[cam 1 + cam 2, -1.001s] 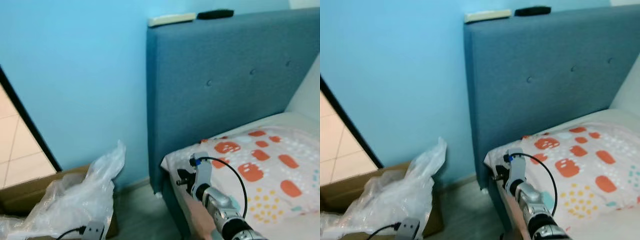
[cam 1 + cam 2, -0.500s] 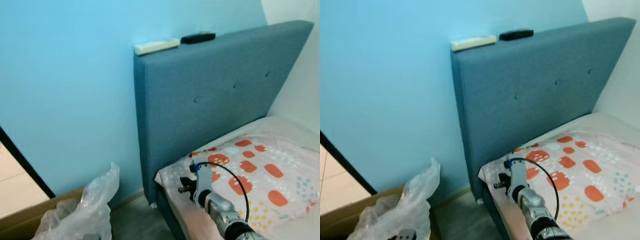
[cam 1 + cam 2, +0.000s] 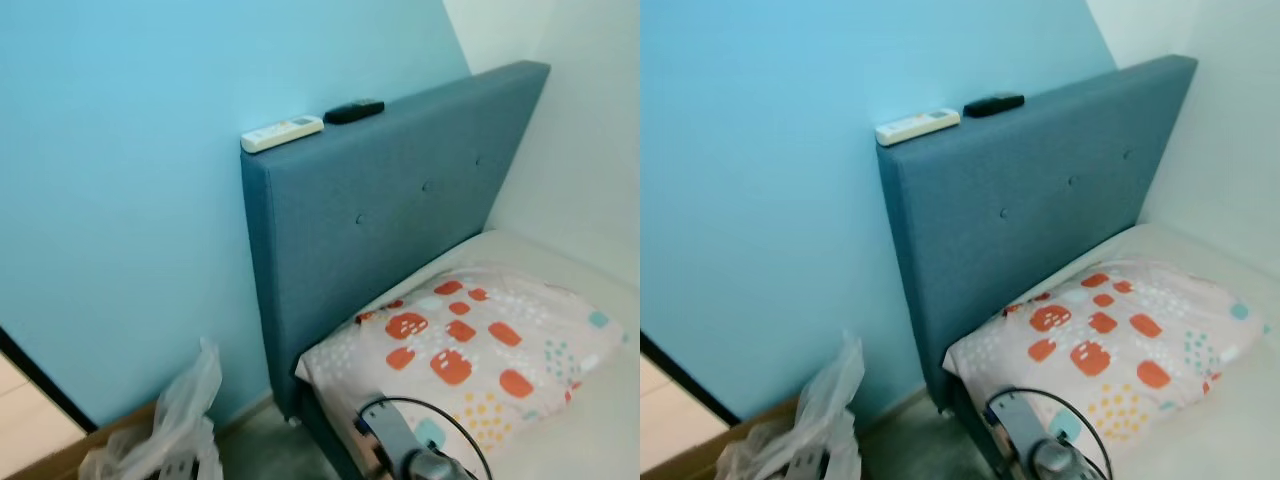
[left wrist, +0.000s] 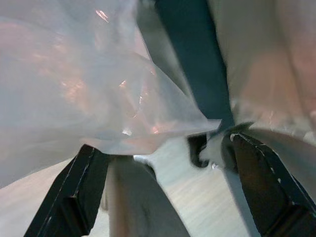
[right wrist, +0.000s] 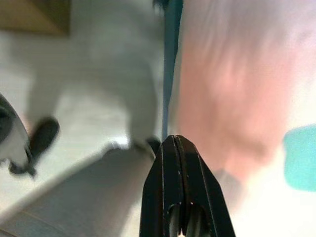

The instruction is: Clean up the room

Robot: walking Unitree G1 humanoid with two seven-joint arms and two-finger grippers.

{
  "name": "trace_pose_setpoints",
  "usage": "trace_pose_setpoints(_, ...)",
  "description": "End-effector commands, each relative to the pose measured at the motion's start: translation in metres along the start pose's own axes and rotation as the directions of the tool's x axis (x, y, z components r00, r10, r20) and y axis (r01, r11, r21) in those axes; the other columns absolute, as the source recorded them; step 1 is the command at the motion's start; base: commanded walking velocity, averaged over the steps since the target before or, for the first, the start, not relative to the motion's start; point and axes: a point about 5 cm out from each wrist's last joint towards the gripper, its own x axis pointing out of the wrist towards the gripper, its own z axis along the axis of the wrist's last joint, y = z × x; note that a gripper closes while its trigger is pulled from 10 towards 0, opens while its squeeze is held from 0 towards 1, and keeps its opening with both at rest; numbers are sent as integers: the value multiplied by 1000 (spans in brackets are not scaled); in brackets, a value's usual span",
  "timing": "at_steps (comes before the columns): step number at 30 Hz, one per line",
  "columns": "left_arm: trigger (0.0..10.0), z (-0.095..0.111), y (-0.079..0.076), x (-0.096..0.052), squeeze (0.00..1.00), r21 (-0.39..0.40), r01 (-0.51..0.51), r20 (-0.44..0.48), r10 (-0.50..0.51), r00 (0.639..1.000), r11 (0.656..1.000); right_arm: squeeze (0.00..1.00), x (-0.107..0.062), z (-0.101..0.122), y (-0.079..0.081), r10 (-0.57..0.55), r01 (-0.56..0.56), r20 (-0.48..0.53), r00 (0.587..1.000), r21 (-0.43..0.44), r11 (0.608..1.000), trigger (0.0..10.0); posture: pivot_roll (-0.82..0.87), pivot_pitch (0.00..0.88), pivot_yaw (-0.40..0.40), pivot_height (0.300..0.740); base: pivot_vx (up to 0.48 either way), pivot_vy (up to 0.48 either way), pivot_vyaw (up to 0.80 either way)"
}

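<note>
A blue upholstered headboard (image 3: pixel 400 200) was seen against the light blue wall (image 3: pixel 120 180), with one bed (image 3: pixel 1230 420) in front of it. One pillow (image 3: pixel 470 350) with orange and teal spots was laid at the bed's head end. One clear plastic bag (image 3: pixel 175 425) was found on the floor beside the bed, over a cardboard box (image 3: pixel 60 462). Two remotes were counted on the headboard's top edge: one white remote (image 3: pixel 282 133), one black remote (image 3: pixel 353 111), near each other. The right gripper (image 5: pixel 181 163) was clenched with nothing between its fingers, held low at the bed's edge. The left gripper (image 4: pixel 163 168) was spread wide, right by the plastic bag, fingers (image 4: pixel 79 192) apart.
</note>
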Motion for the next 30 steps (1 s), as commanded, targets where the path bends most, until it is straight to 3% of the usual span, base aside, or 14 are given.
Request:
trace_pose_setpoints(1,10000,-12,2,-2,0,-36,-11,-36,10,999,999,0,2,2,6,7,-7,8,1000,-1,1000,10000,-40,0,-15,694,-458,0,0)
trace_pose_setpoints(2,10000,-12,2,-2,0,-36,-11,-36,10,999,999,0,2,2,6,7,-7,8,1000,-1,1000,10000,-40,0,-15,694,-458,0,0)
trace_pose_setpoints(6,10000,-12,-5,1,0,-54,11,-35,-13,999,999,0,3,-16,31,63,-66,-70,996,-46,997,10000,-41,0,-19,694,-458,0,0)
trace_pose_setpoints(16,10000,-16,-7,1,0,-70,19,-45,-22,999,997,0,-1,-33,23,6,-4,-138,990,17,1000,10000,-39,0,-24,694,-460,0,0)
trace_pose_setpoints(21,10000,-18,-5,0,0,-77,11,-48,-15,999,997,0,-7,-52,13,-60,83,-200,978,108,991,10000,-35,0,-24,694,-420,0,0)
trace_pose_setpoints(30,10000,-19,-5,-1,0,-74,10,-50,-14,999,997,0,-12,-65,10,-93,127,-242,966,131,983,10000,-31,0,-25,694,-334,0,0)
